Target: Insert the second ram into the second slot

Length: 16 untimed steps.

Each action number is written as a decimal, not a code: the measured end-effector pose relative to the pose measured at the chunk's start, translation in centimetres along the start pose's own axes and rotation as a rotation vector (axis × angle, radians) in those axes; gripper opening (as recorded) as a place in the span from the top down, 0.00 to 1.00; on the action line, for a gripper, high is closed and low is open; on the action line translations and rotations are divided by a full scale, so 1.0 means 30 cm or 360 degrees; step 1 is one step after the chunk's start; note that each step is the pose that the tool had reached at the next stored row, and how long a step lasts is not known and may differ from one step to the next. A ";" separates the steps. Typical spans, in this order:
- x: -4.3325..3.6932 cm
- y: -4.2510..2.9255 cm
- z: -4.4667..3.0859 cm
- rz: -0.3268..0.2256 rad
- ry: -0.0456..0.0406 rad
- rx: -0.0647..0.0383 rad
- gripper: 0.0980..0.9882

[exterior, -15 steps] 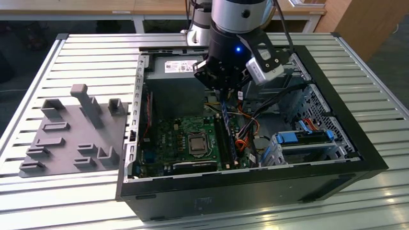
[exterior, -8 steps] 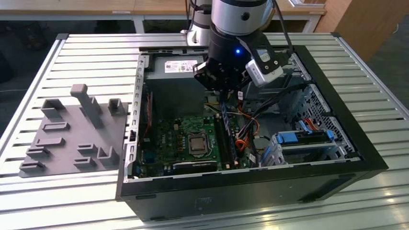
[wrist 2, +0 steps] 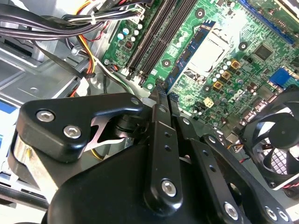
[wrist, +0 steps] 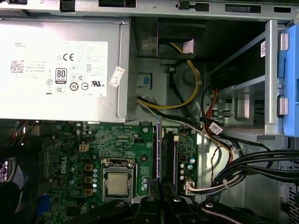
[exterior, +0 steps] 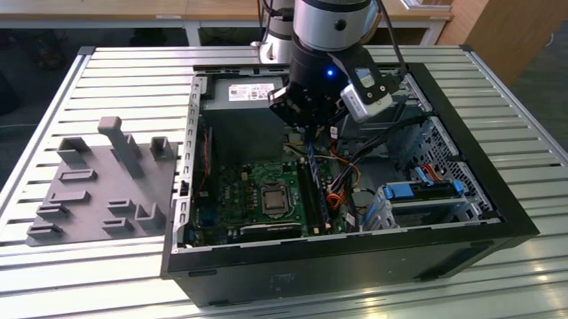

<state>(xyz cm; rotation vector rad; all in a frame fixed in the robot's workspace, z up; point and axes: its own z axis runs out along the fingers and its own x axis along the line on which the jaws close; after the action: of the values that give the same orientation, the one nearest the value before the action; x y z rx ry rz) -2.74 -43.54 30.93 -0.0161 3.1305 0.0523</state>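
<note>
Black metal claw (exterior: 310, 131) is seen just above the centre of the exterior view, clamped on the thin blue circuit-board ram stick (wrist: 158, 150), which is held edge-on over the black memory slots (wrist: 169, 158) of the green motherboard (wrist: 117, 140). Farther back, a grey boxy power supply (wrist: 60, 70) is mounted.

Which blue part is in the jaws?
The second ram, the thin blue stick edge-on over the motherboard; the chunky blue drive bracket sits apart.

The arm (exterior: 330, 26) points steeply down, its claw (wrist 2: 162, 93) pinched narrowly together.
</note>
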 end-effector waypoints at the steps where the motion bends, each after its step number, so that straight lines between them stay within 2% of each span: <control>1: 0.000 0.000 0.001 0.0000 0.0000 0.0000 0.96; 16: 0.000 0.000 0.011 0.0000 0.0000 0.0000 0.96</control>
<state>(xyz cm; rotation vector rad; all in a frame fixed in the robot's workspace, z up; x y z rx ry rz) -2.74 -43.54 30.61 -0.0161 3.1305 0.0525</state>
